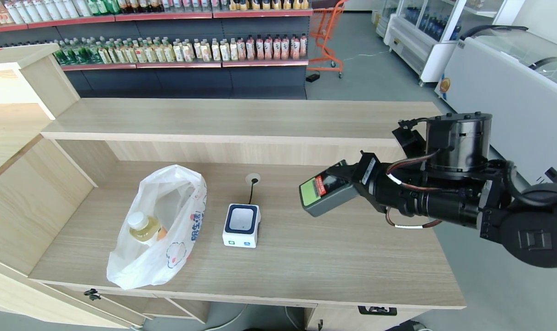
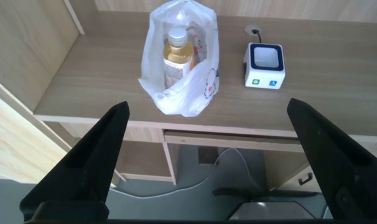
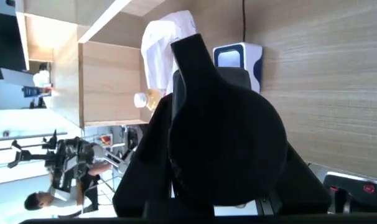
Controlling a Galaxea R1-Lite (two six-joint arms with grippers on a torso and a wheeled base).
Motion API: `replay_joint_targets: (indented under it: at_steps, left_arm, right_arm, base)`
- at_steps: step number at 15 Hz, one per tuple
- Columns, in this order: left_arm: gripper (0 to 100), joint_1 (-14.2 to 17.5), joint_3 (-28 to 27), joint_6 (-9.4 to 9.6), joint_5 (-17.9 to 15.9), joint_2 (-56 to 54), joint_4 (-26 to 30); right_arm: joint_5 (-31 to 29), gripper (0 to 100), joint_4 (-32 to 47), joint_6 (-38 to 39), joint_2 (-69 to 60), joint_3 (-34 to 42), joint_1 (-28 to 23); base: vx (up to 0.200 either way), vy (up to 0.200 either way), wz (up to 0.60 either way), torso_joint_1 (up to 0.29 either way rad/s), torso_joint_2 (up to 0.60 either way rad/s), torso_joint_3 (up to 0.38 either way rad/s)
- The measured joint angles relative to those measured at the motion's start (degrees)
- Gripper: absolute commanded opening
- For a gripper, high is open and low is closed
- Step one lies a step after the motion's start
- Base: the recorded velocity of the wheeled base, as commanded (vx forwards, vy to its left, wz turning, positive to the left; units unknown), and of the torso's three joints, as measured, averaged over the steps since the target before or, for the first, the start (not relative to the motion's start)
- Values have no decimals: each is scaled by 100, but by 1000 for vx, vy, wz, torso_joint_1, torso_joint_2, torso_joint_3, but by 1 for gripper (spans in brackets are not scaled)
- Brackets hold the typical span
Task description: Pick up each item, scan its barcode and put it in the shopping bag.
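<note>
Right gripper clamped on a grey box, up in the air right of the scanner | left gripper spread wide, nothing held, off the near edge of the counter | shopping bag just left of scanner, bottle inside

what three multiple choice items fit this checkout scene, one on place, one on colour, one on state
1. The scanner stands: A on a shelf; B on the counter beside the shopping bag; C on the floor.
2. The shopping bag is: A white; B black; C green.
3. The right gripper is: A open, empty; B shut on the box; C lying on the counter.
Answers: B, it sits on the wood by the shopping bag; A, white plastic; B, it grips the box in the air.
</note>
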Motion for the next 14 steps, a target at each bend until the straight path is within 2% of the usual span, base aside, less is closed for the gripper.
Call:
replay_joint_targets:
  at_steps: [6,13,14]
  left_arm:
    - [100,-5,0,-18,2,0,2]
    - [100,-5,0,-18,7,0,2]
    - [100,-5,0,-18,5,0,2]
  right_arm:
    - [-4,0,239,-61,-29,2,63]
    - [-193,0,-24,-1265,623,82,38]
    - [-193,0,-82,-1464,761,83,5]
  base:
    - [0,200,0,6,2,5]
    - [0,200,0,1,5,4]
    - [0,0,0,0,0,0]
